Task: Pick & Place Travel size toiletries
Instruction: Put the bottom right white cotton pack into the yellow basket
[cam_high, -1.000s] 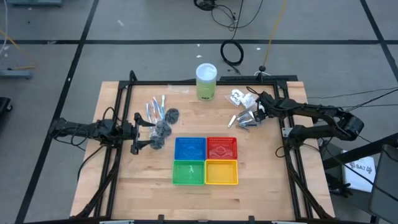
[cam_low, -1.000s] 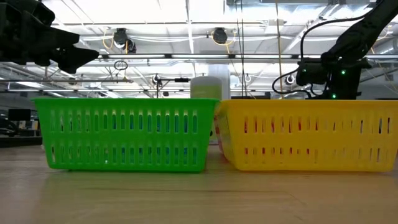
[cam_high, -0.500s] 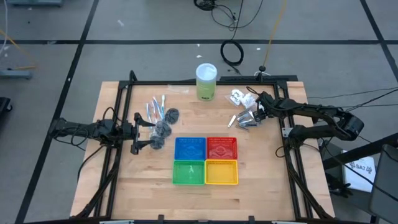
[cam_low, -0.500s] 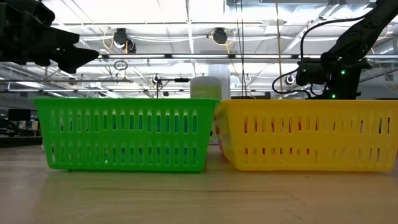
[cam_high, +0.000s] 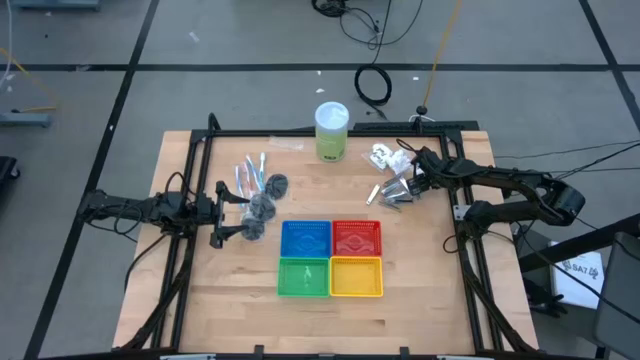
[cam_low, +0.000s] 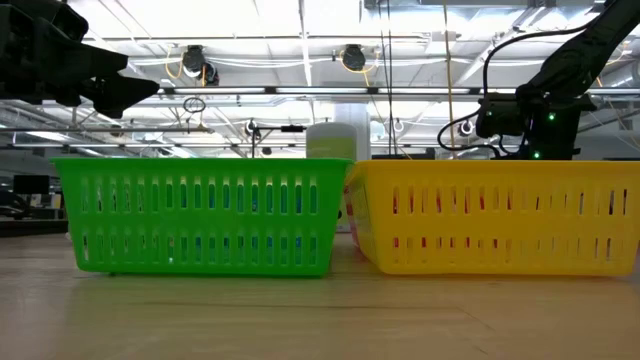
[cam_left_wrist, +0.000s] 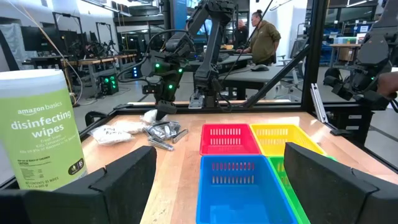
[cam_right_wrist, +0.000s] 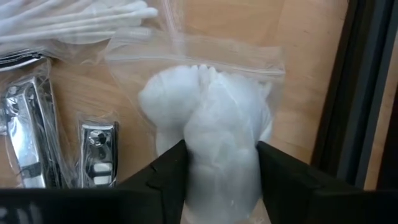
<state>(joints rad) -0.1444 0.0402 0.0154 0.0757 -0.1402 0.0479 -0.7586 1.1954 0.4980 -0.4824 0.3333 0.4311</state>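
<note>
White cotton bag (cam_right_wrist: 211, 118) (clear-wrapped) sits between right fingers (cam_right_wrist: 286, 180).

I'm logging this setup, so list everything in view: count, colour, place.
baskets: four; blue, red, green, yellow; square block at mid-table.
wipes canister: one; green, white lid; far edge of the table.
dark puffs: about three; dark grey; left pile.
wrapped sticks: several; silvery-pale; left pile, beyond the puffs.
clear bag: one; holds white fluffy balls; right pile.
silver clippers: at least two; shiny; beside the bag.
people: at least two; in the room beyond the table.
left pincer: open, empty; next to the puffs.
right pincer: shut on the clear bag, low over the right pile.
</note>
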